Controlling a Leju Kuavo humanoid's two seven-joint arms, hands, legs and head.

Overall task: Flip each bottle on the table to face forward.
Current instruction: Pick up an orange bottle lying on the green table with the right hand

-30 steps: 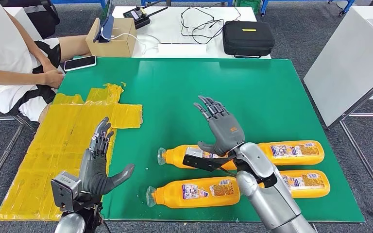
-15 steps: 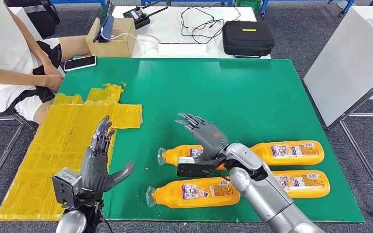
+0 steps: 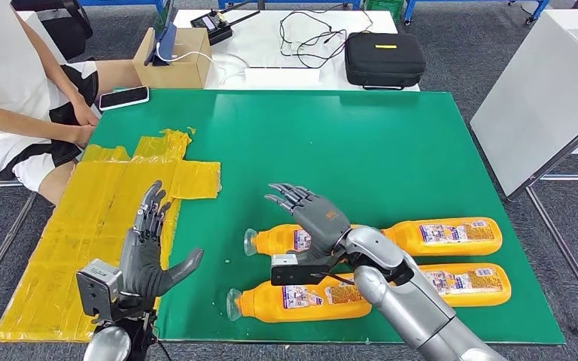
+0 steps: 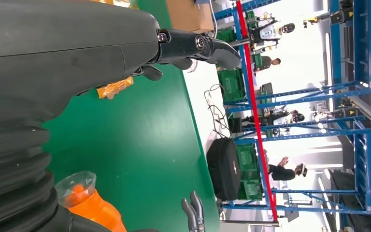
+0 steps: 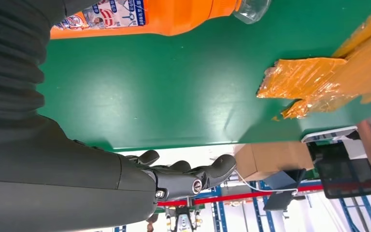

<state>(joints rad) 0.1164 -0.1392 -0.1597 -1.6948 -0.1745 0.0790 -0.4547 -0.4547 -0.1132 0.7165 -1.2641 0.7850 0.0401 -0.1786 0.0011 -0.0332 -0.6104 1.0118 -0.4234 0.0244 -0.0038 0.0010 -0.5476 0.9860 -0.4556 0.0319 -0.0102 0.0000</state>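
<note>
Right hand (image 3: pixel 317 218): grey, fingers spread and stretched flat, palm down, holding nothing. It hovers at lower centre of the head view over the neck end of the upper-left orange plastic bottle (image 3: pixel 286 241); whether it touches that bottle cannot be told.

Left hand (image 3: pixel 148 252): dark grey, fingers apart and upright, thumb out to the side, holding nothing. It sits at lower left of the head view, above the border between the crinkled yellow plastic sheet (image 3: pixel 98 218) and the green table mat (image 3: pixel 346 143).

Bottles: four, orange plastic, long and rounded, clear caps, all lying on their sides in two rows at lower centre and lower right of the head view, caps pointing left. The lower-left bottle (image 3: pixel 301 299) and the upper-right bottle (image 3: pixel 448 236) show printed labels on top, as does the lower-right bottle (image 3: pixel 470 282).

Mat: smooth, slightly glossy, flat.

Upper frame: brown cardboard box (image 3: pixel 174 60), black zipped case (image 3: pixel 384 59), phone in a pale case (image 3: pixel 123 98) on the mat's corner. A seated person (image 3: pixel 15 98) occupies the upper left.
</note>
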